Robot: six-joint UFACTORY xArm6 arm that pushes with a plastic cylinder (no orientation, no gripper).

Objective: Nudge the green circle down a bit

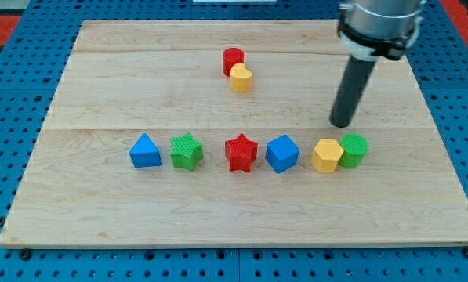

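The green circle (353, 150) sits at the right end of a row of blocks on the wooden board (100, 86), touching a yellow hexagon (326, 155) on its left. My tip (342, 124) rests on the board just above the green circle and slightly to its left, a small gap apart. The rod rises from it toward the view's top right.
The row continues leftward with a blue cube (281, 153), a red star (240, 152), a green star (186, 151) and a blue triangle (145, 151). A red cylinder (233, 59) touches a yellow block (241, 78) near the top centre.
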